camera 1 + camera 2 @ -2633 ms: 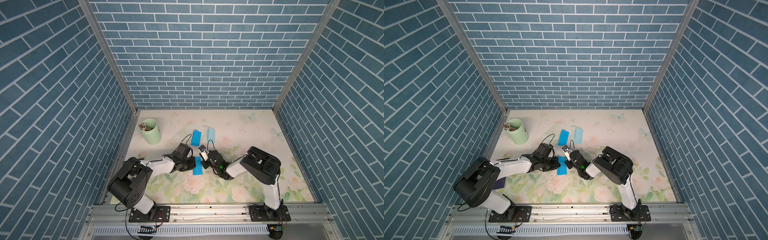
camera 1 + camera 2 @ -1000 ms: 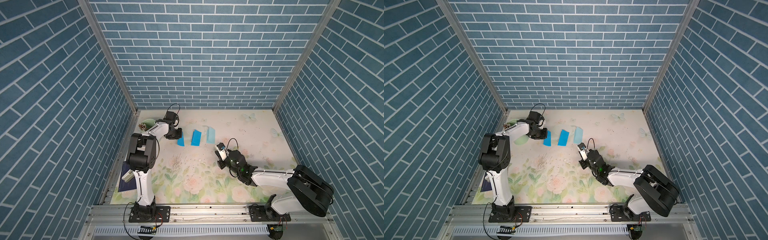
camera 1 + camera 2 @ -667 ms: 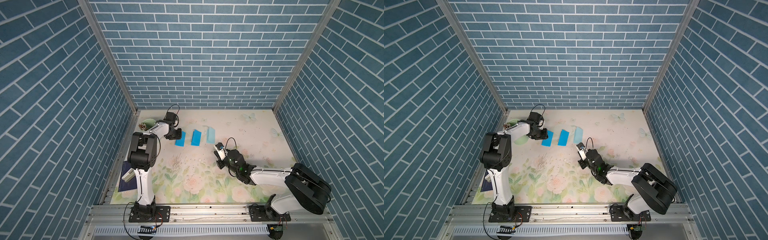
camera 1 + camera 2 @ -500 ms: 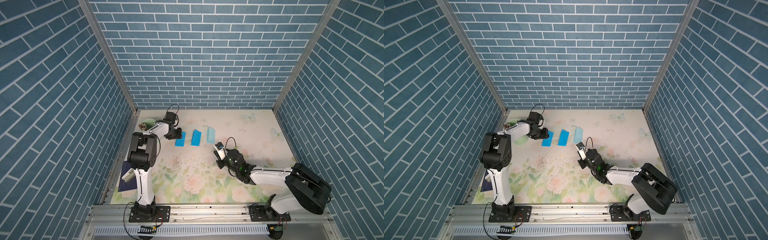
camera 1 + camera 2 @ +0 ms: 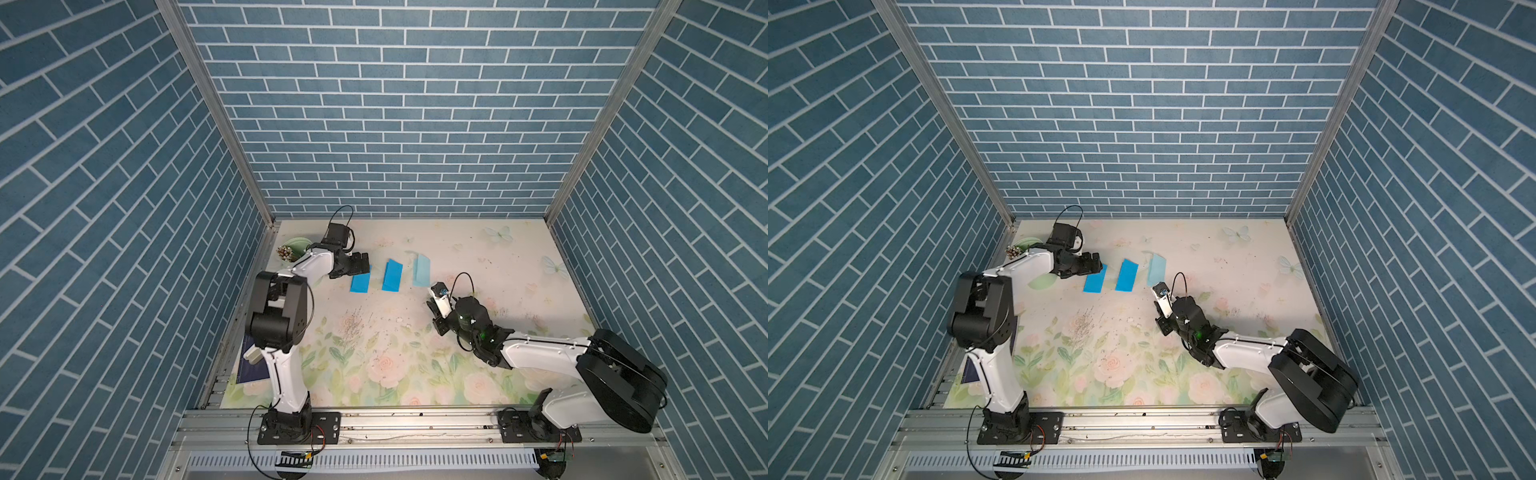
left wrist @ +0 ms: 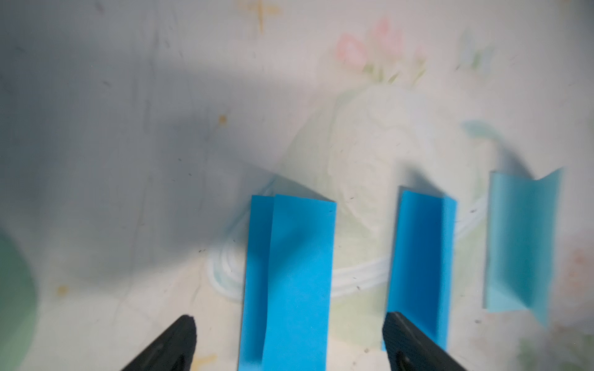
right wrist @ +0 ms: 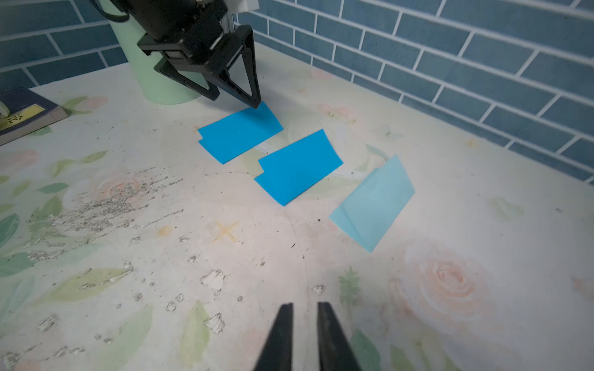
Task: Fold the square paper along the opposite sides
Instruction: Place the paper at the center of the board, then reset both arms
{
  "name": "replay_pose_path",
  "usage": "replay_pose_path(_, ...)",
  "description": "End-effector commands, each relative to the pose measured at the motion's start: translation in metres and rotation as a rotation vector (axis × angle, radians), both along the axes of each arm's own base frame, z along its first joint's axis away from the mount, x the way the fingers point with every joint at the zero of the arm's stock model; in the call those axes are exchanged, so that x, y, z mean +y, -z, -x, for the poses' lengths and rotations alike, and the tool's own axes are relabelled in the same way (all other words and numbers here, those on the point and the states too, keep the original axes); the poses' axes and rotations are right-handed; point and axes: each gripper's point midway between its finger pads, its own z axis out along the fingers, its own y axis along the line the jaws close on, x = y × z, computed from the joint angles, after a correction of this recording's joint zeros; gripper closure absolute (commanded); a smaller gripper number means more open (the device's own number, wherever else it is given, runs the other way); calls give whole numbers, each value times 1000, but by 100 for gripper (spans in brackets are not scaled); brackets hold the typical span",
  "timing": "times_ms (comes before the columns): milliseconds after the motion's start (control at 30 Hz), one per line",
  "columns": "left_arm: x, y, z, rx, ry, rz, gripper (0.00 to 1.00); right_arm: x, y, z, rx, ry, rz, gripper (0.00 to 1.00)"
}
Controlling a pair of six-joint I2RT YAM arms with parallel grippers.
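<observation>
Left gripper [image 6: 290, 319], since released, astride leftmost folded blue paper [image 6: 299, 263] near far-left corner of desk [image 5: 478, 249]; right gripper [image 7: 305, 305] newly parted, empty.

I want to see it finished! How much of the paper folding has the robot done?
Done: three papers lie folded in a row, the end paper, middle paper and pale paper. In hand: nothing; the left gripper stands open at the end paper, the right gripper open, off by itself. Left: maybe pressing the pale paper, which gapes a little.
</observation>
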Motion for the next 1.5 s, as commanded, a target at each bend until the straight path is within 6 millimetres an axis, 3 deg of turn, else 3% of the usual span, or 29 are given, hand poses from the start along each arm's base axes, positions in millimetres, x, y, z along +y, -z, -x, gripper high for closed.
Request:
replay_pose_path(0,2,-114,-3,-366,-86,14,0,-22,-78,-24,-191,178,-54,37)
replay_pose_path(100,14,-156,31,-588,-149,-14,0,-76,-117,-28,-327,398,-85,9)
replay_pose_path(167,23,-174,55,-739,-193,10,0,-109,-127,-26,-372,476,-123,7)
replay_pose_path(233,31,-182,77,-833,-219,59,0,-126,-118,-19,-420,452,-57,0)
replay_pose_path(300,39,-168,92,-841,-224,28,0,-155,-100,-15,-486,532,49,0)
replay_pose_path(367,47,-148,96,-820,-181,-126,0,-189,-79,-20,-458,657,63,1)
replay_pose_path(467,84,-99,103,-745,-328,-278,0,-211,-47,-22,-416,634,29,0)
replay_pose_path(500,85,-87,104,-747,-300,-290,0,-226,-39,-23,-408,664,7,1)
replay_pose_path(600,89,-68,107,-787,-259,-300,0,-258,-23,-33,-382,739,-40,1)
replay_pose_path(633,93,-64,101,-764,-247,-292,0,-265,-26,-34,-411,764,-46,1)
replay_pose_path(733,100,-53,96,-768,-238,-334,0,-262,-23,-47,-411,727,-41,0)
replay_pose_path(833,117,-37,106,-805,-272,-336,0,-273,-12,-53,-388,746,-83,0)
replay_pose_path(933,126,-50,107,-895,-299,-329,0,-278,1,-66,-320,703,-122,0)
replay_pose_path(1033,132,-37,108,-935,-332,-343,0,-271,15,-91,-203,635,-97,0)
replay_pose_path(1100,135,-26,94,-859,-323,-328,0,-273,14,-89,-208,638,-103,0)
replay_pose_path(1467,135,-26,94,-858,-314,-319,0,-265,16,-92,-203,589,-97,0)
